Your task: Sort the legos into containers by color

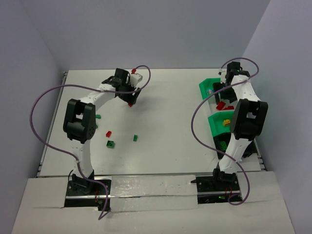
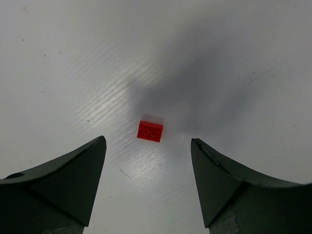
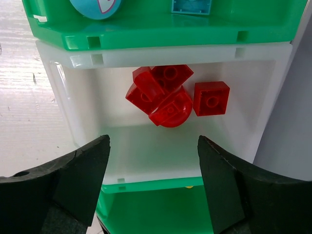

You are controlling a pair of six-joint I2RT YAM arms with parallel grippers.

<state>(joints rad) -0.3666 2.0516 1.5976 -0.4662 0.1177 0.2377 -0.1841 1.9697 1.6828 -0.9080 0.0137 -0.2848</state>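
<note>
Several red legos (image 3: pixel 168 95) in white bin (image 3: pixel 146 156), blue pieces (image 3: pixel 191 6) in green bin (image 3: pixel 161 30), left hand (image 2: pixel 147 140), right hand (image 3: pixel 153 141) wide.

Overhead camera spans the table (image 1: pixel 165 122); wrist cameras look down closely.

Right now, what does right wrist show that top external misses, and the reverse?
Only right wrist: a light-blue brick in the green bin past the white bin, and one square red brick lying apart from the red cluster. Only top external: left gripper above a lone red brick, loose bricks on the table. Both: right gripper over the red bricks.
</note>
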